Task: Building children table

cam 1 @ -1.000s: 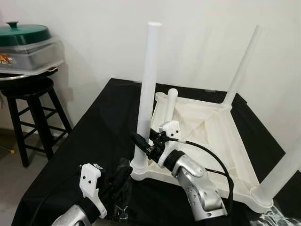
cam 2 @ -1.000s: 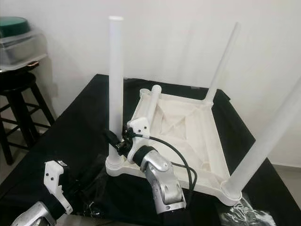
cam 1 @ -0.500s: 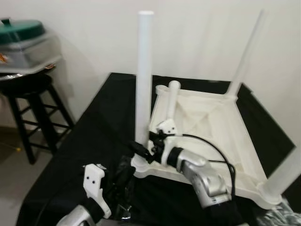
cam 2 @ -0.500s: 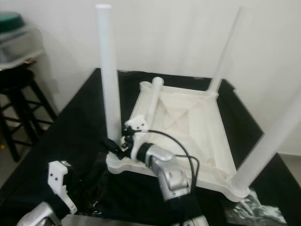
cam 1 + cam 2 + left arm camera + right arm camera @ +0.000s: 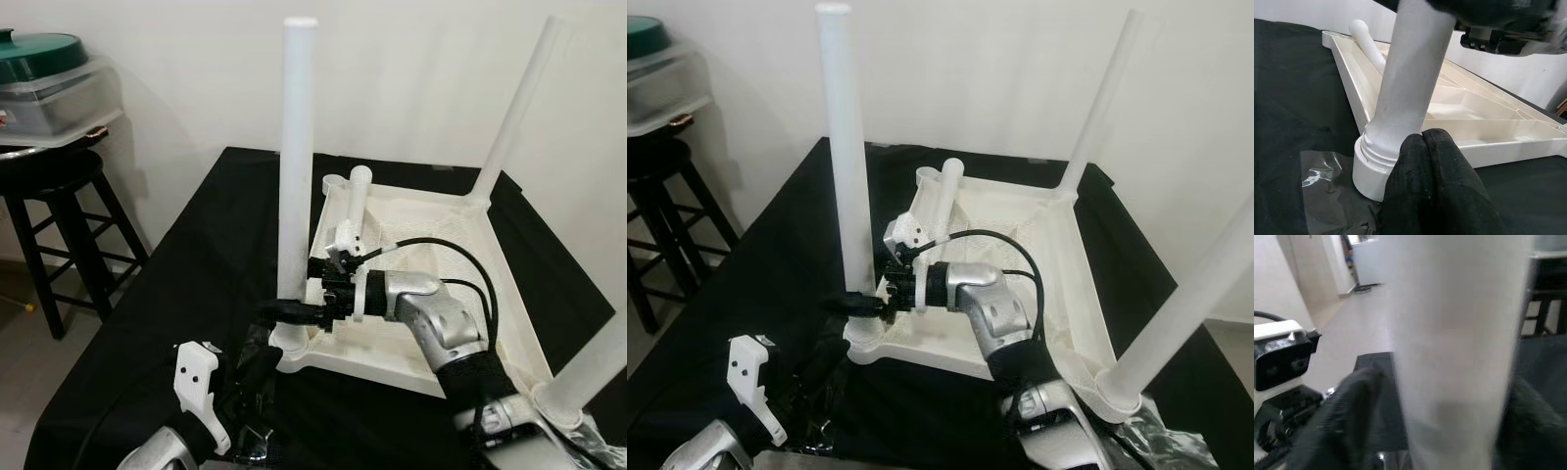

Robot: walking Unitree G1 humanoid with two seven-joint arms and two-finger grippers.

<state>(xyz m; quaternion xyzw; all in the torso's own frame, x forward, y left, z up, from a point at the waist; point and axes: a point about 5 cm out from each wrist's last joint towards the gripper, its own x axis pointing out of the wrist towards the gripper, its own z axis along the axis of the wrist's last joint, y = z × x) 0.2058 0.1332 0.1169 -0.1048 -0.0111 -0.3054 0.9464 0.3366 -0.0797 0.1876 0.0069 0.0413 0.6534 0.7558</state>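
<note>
Nearest the camera, the left gripper [image 5: 1422, 147] hung low over the black-draped table [image 5: 186, 284], its two black fingers pressed together just short of the corner socket [image 5: 1369, 164] of the upturned white tabletop [image 5: 431, 255], with clear plastic wrap [image 5: 1327, 171] on the cloth beside it. Just beyond, the right gripper [image 5: 854, 304] reached across from the robot's right and stood open around the base of the near-left leg [image 5: 296, 147], one finger on either side of the upright tube. Two more legs [image 5: 1102, 98] [image 5: 1190, 294] stood upright in the far-right and near-right corners. A fourth leg [image 5: 355, 201] lay loose in the tray, near the far-left corner. A black stool [image 5: 59, 211] stood at far left.
</note>
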